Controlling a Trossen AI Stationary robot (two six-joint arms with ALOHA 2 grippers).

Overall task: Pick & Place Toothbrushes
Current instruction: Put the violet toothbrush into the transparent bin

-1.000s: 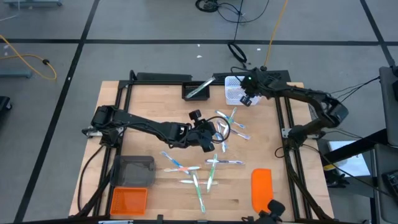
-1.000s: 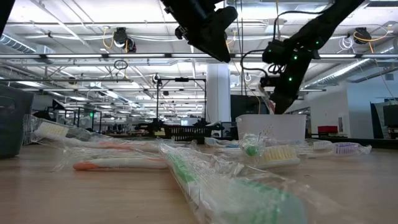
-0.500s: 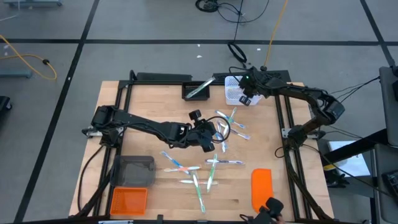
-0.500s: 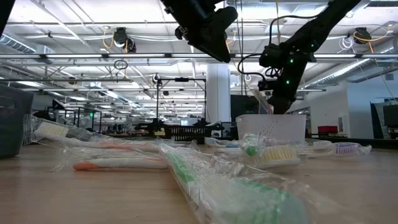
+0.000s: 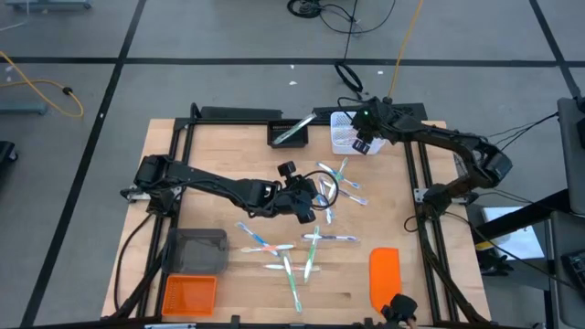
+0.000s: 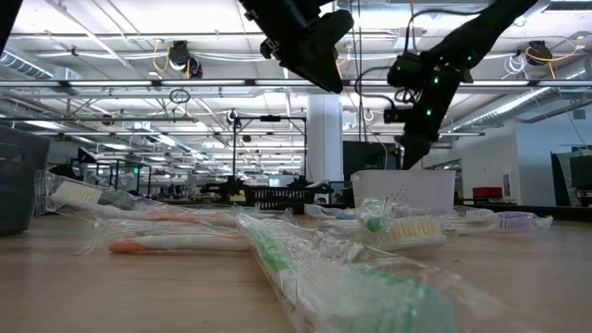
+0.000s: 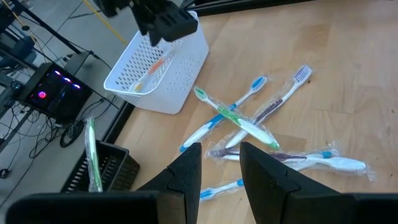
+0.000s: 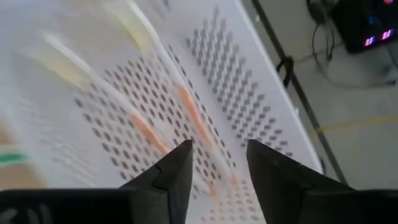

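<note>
Two toothbrushes with orange accents [image 8: 186, 118] lie inside the white perforated basket [image 5: 342, 132] at the far right of the surface. A second ago the right gripper [image 5: 363, 142] held one of them low over the basket, fingers pinched; now the low view shows it lifted above the rim with nothing between its fingers [image 8: 171, 177], which have parted about halfway. From the right wrist view the brush rests loose on the basket floor, beside one that was already there. That reads as one more delivery finished, and the right arm is free to go back for another.

The rest of the toothbrushes [image 5: 334, 183] are scattered on the bare wooden surface [image 5: 219, 146]: a crossed cluster near the middle and a second group [image 5: 288, 251] nearer the front edge, many in clear wrappers. One green brush [image 7: 92, 155] stands in the dark bin [image 5: 288, 134] just beside the basket.

The left gripper [image 5: 306, 208] hangs over the middle cluster exactly where it was a second ago, fingers [image 7: 186, 177] partly open and empty, the crossed brushes just ahead of them. Judging by the heap left on the surface, most of the work remains.
</note>
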